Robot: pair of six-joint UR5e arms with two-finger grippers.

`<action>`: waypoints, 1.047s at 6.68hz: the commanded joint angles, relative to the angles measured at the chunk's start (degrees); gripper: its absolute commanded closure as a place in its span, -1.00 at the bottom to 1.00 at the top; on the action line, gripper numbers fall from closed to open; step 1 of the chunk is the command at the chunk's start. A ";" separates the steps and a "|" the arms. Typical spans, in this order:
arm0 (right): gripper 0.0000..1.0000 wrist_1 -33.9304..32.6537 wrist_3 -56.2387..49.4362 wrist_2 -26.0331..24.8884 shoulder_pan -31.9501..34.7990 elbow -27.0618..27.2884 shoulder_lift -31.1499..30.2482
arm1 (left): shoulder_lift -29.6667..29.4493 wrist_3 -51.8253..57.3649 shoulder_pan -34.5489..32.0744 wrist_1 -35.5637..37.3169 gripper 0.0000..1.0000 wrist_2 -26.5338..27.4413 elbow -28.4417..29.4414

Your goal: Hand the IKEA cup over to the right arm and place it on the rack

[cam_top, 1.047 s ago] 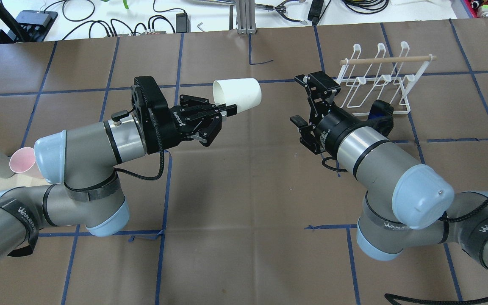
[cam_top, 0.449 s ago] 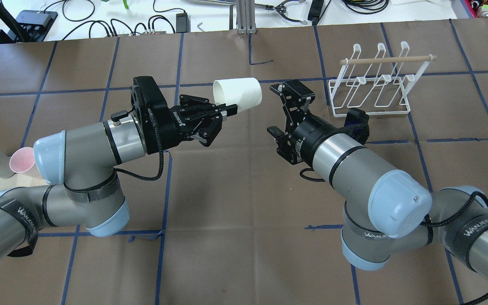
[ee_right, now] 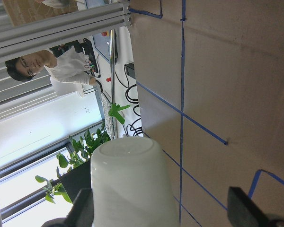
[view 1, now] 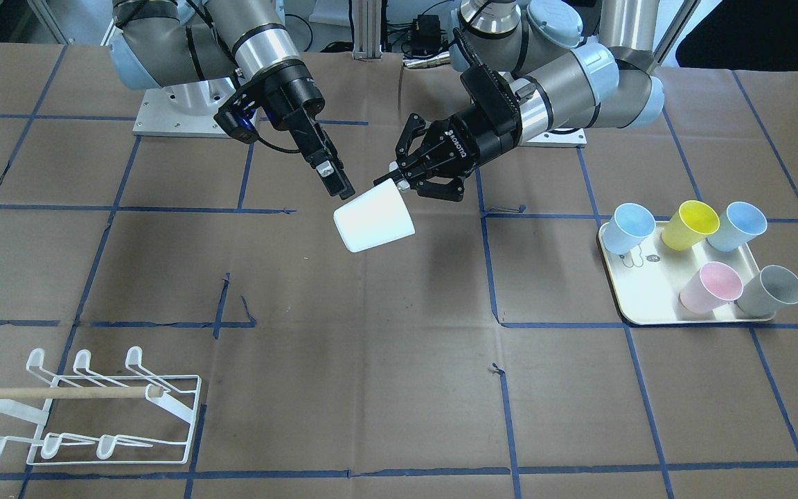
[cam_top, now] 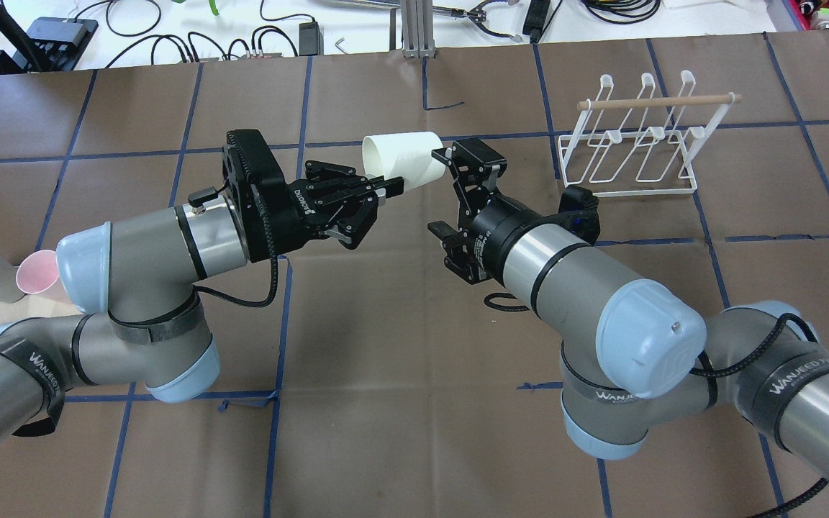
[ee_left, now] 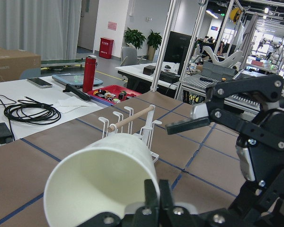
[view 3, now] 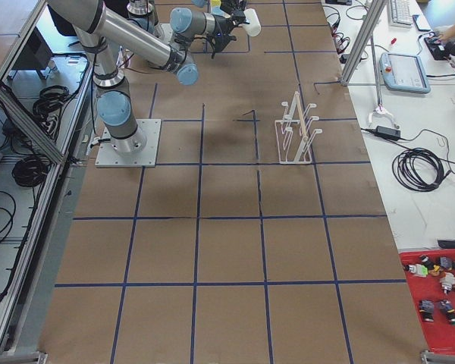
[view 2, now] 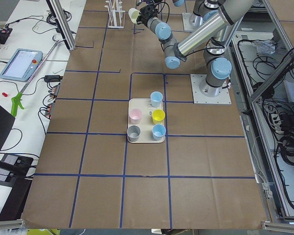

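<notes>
A white IKEA cup (cam_top: 404,160) hangs on its side above mid-table, mouth toward my left arm. My left gripper (cam_top: 388,187) is shut on its rim; the left wrist view shows the fingers (ee_left: 154,198) pinching the rim wall of the cup (ee_left: 104,179). My right gripper (cam_top: 443,191) is open at the cup's closed end, one finger by the base. In the right wrist view the cup (ee_right: 132,184) lies between the spread fingers (ee_right: 83,208). The white wire rack (cam_top: 630,155) with its wooden dowel stands empty at the far right, and shows in the front view (view 1: 94,416).
A cream tray (view 1: 648,298) holds several coloured cups, among them blue (view 1: 631,227), yellow (view 1: 690,223) and pink (view 1: 711,285), on my left side. Blue tape lines grid the brown table. Cables and tools lie beyond the far edge.
My right arm has swung left from beside the rack toward the cup, gripper still open, and now reaches the cup's base. My left arm and the cup have not moved.
</notes>
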 commanded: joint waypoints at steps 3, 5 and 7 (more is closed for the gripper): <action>-0.99 1.32 0.11 -0.13 1.60 -5.68 5.15 | 0.13 -0.06 -0.01 0.00 0.96 0.09 -0.06; -0.98 1.41 0.02 -0.13 2.04 -6.92 6.65 | 0.13 -0.06 -0.10 0.00 0.95 0.09 -0.06; -0.97 1.58 -0.07 -0.13 2.04 -7.10 6.66 | 0.22 -0.06 -0.10 0.00 0.94 0.09 -0.06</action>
